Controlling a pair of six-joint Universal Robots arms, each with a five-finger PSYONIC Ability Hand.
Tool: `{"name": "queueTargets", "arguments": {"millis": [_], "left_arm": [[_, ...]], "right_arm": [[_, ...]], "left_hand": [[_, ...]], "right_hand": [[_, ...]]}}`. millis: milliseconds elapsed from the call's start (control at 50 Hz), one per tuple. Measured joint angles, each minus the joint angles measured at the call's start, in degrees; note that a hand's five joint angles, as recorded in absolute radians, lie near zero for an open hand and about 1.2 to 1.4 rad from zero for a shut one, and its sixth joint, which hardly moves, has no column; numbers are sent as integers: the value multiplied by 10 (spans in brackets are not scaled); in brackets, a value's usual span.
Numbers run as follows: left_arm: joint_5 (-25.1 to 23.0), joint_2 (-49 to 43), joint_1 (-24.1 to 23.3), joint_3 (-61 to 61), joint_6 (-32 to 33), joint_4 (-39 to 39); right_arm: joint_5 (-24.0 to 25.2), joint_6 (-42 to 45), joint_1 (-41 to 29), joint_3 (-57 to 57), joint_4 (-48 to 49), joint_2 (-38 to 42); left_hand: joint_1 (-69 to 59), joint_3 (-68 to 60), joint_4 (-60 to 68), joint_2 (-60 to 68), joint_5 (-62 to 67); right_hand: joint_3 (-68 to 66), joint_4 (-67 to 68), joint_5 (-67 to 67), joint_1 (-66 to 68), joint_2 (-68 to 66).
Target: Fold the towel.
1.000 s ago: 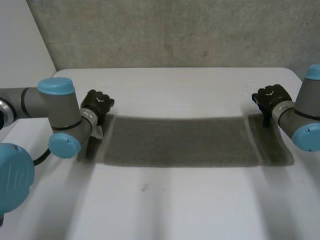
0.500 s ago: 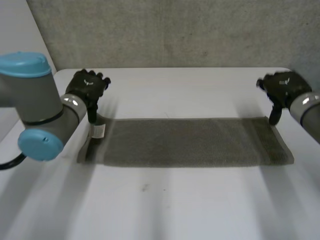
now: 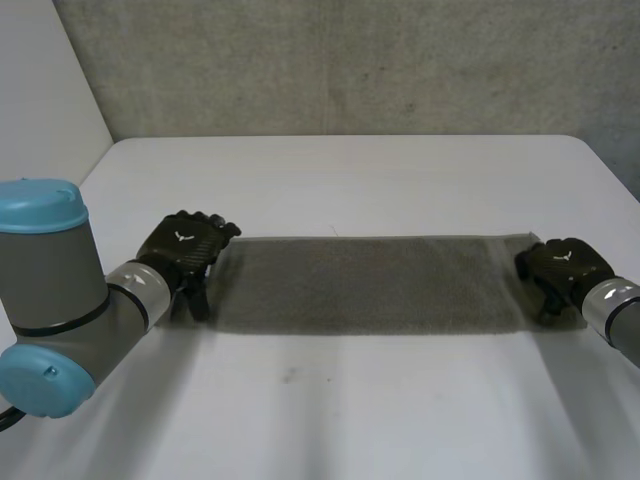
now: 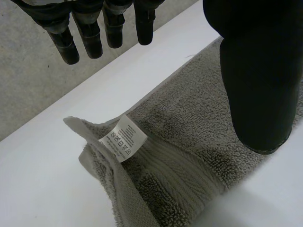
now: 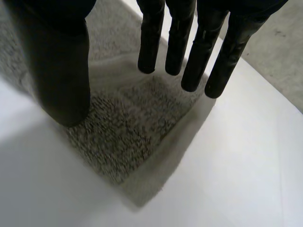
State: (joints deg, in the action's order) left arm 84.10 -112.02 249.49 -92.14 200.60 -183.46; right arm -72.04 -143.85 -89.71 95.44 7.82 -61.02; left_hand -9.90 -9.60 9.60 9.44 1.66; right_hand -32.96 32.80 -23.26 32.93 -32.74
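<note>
Head view, white table [image 3: 350, 400], concrete wall [image 3: 350, 60], grey towel [image 3: 370, 285], left hand [image 3: 185, 250] and right hand [image 3: 560, 268] fingers [image 5: 150, 42] spread.

Head view high, wrist views close, towel [image 3: 370, 285] shared

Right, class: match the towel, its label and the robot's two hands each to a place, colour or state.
1. towel
2. label
3. left hand
4. right hand

A. white, on a turned-up corner
B. open, over the towel's plain end
C. grey, spread along the table
D. open, over the labelled end

Pairs: 1-C, 2-A, 3-D, 4-B
</note>
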Motion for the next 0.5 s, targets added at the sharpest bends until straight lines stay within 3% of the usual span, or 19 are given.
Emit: {"name": "queueTargets", "arguments": {"millis": [60, 160, 200, 340, 500], "left_arm": [[1, 0, 1, 0, 0, -1], [1, 0, 2, 1, 1, -1], [1, 0, 2, 1, 1, -1], [1, 0, 3, 1, 1, -1], [1, 6, 6, 0, 1, -1]], "right_arm": [[-2, 14, 4, -4, 5, 14], [-5, 26, 16, -14, 6, 28], [-6, 27, 20, -18, 6, 30], [-38, 32, 50, -41, 5, 28], [-88, 97, 92, -74, -10, 6]], "left_hand": [[0, 0, 0, 0, 0], [0, 0, 0, 0, 0], [0, 0, 0, 0, 0], [0, 0, 0, 0, 0], [0, 0, 0, 0, 0]], "right_hand": [[-54, 52, -50, 53, -53], [-377, 375, -370, 376, -385], [-425, 429, -423, 416, -422], [-436, 441, -429, 418, -422], [-436, 441, -431, 420, -422]]}}
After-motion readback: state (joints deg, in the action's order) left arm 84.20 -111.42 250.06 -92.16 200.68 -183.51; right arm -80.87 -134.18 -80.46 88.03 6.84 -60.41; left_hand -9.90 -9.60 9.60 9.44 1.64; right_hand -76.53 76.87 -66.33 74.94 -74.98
